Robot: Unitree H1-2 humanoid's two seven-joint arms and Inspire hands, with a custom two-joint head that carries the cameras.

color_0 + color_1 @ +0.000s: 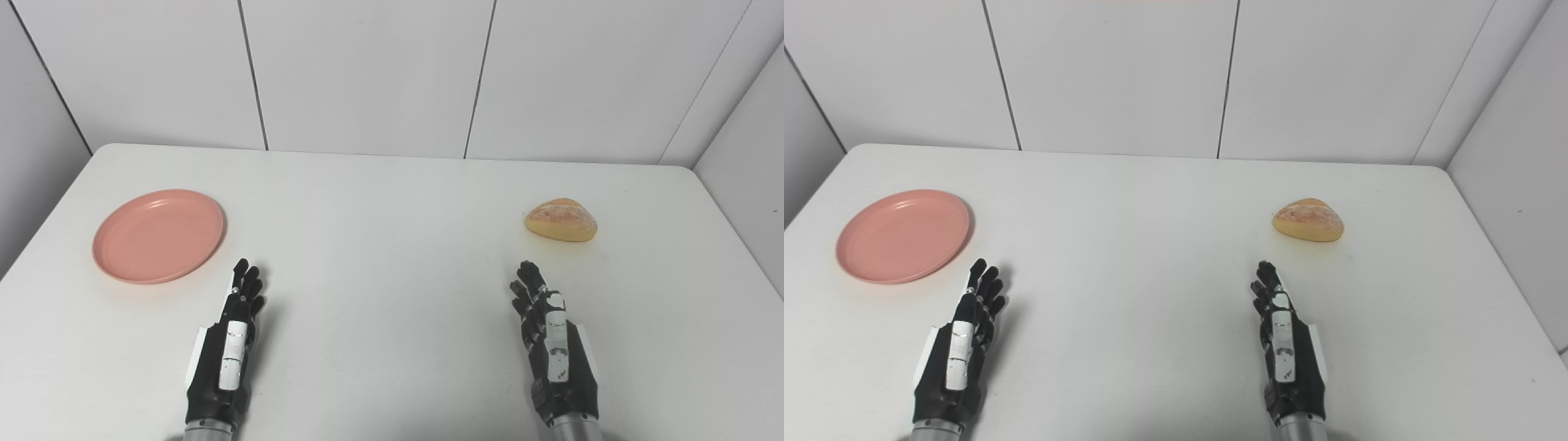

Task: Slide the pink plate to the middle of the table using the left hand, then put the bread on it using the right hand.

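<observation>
Nothing started: pink plate (158,236) sat far left on the table (392,275), bread (561,219) far right, well apart. Left hand (229,343) and right hand (551,340) both empty, fingers extended, edge-on. For the slide I'd press fingertips flat on the plate's far-left rim and push toward centre, low and slow. Palms and thumbs weren't readable; forearms cut off at the bottom edge

middle of table (380,245): wide open, bare white top
left hand (229,343) to pink plate (158,236): short clear gap
right hand (551,343) to bread (561,219): clear too
</observation>
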